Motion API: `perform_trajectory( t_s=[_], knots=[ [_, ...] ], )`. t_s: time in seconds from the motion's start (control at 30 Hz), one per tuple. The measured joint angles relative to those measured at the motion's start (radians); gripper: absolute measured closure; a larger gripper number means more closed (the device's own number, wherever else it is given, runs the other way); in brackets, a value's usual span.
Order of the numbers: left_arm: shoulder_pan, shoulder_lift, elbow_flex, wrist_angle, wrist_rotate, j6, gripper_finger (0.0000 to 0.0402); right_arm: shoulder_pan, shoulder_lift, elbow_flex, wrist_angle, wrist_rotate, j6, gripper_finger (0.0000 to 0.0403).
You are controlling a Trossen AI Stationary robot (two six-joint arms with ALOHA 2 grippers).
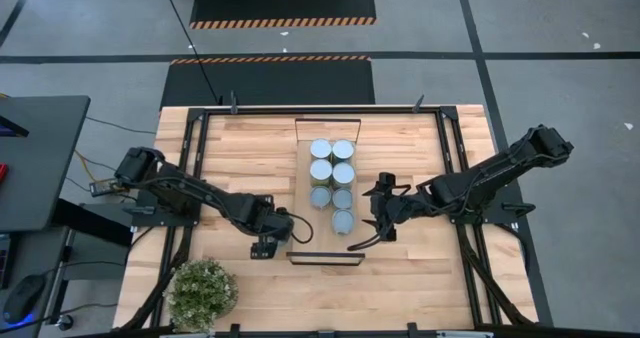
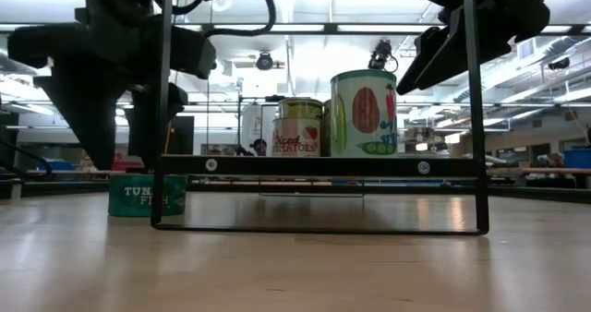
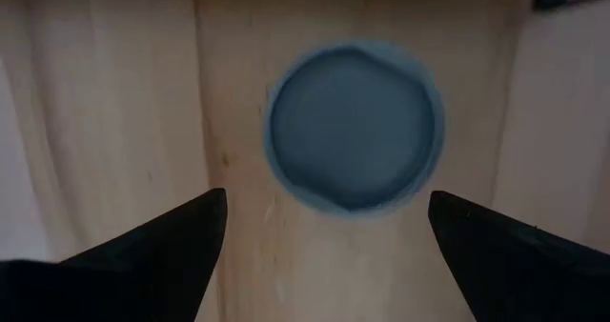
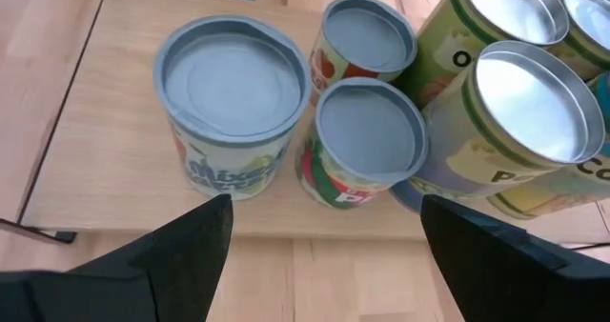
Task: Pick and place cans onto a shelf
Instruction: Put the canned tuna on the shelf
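The shelf (image 1: 322,244) lies along the middle of the table, with black frames at both short ends. Several cans (image 1: 343,221) stand on it in two rows; they also show in the right wrist view (image 4: 233,84). One short teal tuna can (image 2: 146,194) stands on the table to the left of the shelf. My left gripper (image 1: 283,226) hangs open above it, pointing down. In the left wrist view its fingers stand on either side of the can's round top (image 3: 353,127), clear of it. My right gripper (image 1: 368,218) is open and empty just right of the shelf.
A bushy green plant (image 1: 202,293) stands at the table's near left corner. Black rails (image 1: 190,158) run along both sides of the table. The near end of the shelf board (image 4: 114,170) is bare.
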Motion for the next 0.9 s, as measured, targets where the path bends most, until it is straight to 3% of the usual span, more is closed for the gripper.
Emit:
perform_trajectory(
  t_s=[0.3, 0.57, 0.9],
  knots=[
    [0.000, -0.009, -0.002, -0.016, -0.029, 0.045, 0.0031, 0.004, 0.000, 0.000, -0.002, -0.007, 0.015, 0.0055],
    [0.000, -0.031, -0.181, 0.142, 0.023, 0.007, 0.0031, 0.015, 0.000, 0.000, -0.002, -0.007, 0.019, 0.0055],
    [-0.038, -0.043, -0.203, 0.320, -0.032, -0.053, 0.0031, 0.010, 0.000, 0.000, 0.018, -0.006, 0.019, 0.0055]
  ],
)
